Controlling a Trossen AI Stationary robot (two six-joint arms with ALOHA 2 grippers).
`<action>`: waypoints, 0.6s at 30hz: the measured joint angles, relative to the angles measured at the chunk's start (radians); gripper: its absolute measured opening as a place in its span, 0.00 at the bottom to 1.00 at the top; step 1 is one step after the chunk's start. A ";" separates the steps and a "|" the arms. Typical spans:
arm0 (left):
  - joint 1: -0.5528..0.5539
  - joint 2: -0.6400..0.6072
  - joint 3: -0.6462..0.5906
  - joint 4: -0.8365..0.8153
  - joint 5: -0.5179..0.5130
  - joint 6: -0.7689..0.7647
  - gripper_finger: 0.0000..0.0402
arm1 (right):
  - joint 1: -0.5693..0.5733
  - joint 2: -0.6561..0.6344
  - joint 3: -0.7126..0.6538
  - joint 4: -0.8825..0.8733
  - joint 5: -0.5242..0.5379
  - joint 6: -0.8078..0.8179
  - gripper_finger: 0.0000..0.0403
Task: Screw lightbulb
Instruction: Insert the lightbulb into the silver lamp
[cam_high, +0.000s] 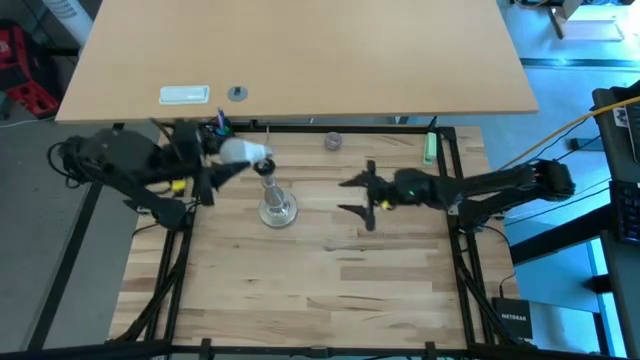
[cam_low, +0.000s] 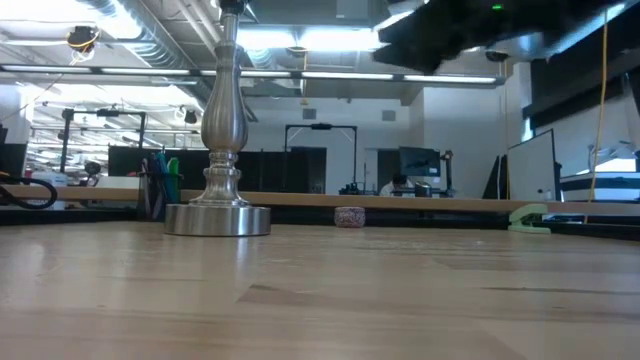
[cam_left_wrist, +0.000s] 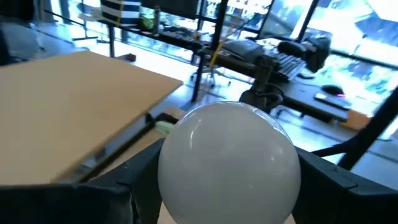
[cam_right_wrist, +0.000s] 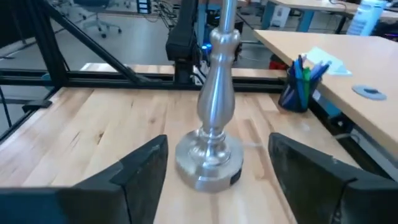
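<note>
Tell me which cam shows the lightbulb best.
Left wrist view: the lightbulb fills the frame, white globe clamped between the left pincer's fingers. High view shows it small, beside the stand's top. Low and right wrist views miss it.

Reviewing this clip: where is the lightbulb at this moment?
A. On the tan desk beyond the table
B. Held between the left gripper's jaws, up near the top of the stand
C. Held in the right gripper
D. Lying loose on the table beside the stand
B. The lightbulb fills the left wrist view between the left gripper's jaws, and from above it sits by the stand top; the right gripper holds nothing, jaws apart.
</note>
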 joint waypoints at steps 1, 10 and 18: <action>0.012 0.007 0.037 -0.044 0.001 0.004 0.62 | -0.024 0.019 0.019 0.003 -0.033 -0.012 0.70; 0.136 0.103 0.329 -0.460 0.019 0.014 0.62 | -0.153 0.275 0.038 0.312 -0.218 0.005 0.72; 0.281 0.237 0.444 -0.721 0.275 -0.006 0.62 | -0.148 0.538 0.129 0.483 -0.285 0.091 0.72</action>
